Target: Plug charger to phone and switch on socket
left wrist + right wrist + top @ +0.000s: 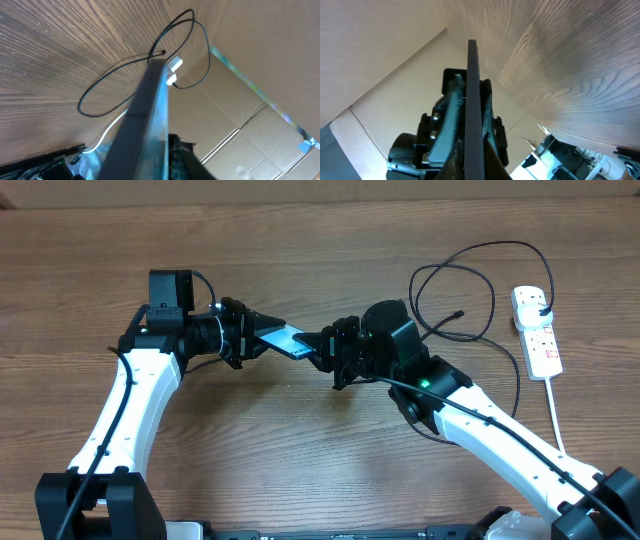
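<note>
The phone (288, 338), its light blue screen showing, hangs above the table between both grippers. My left gripper (272, 332) is closing on its left end and my right gripper (322, 345) is shut on its right end. In the left wrist view the phone (150, 115) runs edge-on out of the jaws. The right wrist view also shows the phone (472, 95) edge-on. The charger (470, 285) lies in black loops at the back right, its small connector (459, 313) free on the table. The white socket (537, 332) lies at the far right with a white plug (541, 302) in it.
The socket's thick white cord (553, 405) runs down toward the table's front right, beside my right arm. Cardboard walls (250, 75) stand behind the table.
</note>
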Controlling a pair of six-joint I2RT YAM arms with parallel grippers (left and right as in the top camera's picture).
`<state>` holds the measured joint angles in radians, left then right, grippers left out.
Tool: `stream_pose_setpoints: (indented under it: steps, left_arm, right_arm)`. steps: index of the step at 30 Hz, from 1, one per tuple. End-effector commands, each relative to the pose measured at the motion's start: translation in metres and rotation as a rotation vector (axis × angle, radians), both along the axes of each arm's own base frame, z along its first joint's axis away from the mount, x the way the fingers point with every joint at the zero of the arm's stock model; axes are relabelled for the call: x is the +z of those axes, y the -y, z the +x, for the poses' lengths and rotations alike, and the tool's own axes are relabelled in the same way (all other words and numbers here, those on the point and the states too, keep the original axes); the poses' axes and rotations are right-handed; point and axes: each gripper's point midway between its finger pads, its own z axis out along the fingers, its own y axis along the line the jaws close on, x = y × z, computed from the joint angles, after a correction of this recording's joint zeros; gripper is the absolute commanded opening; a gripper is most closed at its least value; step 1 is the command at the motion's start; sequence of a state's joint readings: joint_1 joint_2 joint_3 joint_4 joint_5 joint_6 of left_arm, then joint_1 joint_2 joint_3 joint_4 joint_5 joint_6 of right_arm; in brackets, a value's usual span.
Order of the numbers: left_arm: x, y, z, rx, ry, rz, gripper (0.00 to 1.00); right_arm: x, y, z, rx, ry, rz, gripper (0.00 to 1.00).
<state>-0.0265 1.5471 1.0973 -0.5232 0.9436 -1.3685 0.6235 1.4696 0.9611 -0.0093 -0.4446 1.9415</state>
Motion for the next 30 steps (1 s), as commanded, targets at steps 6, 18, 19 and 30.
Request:
stream_pose_setpoints:
  steps: [6, 18, 19, 30]
  left_arm:
    - [0.012, 0.009, -0.007, -0.038, -0.001, -0.065, 0.04]
    - [-0.019, -0.014, 0.0, 0.041, 0.001, 0.139, 0.04]
    - [-0.022, -0.016, -0.001, 0.043, -0.007, 0.157, 0.04]
    - [-0.031, -0.019, -0.004, -0.04, 0.079, 0.232, 0.1]
  right_arm:
    - [-0.001, -0.005, 0.001, -0.002, 0.005, -0.006, 0.08]
    - [-0.086, 0.105, 0.023, -0.038, 0.304, -0.88, 0.86]
    - [-0.092, 0.114, 0.019, -0.029, 0.287, -0.932, 0.97]
    - [-0.123, 0.173, -0.023, 0.047, 0.093, -1.224, 1.0]
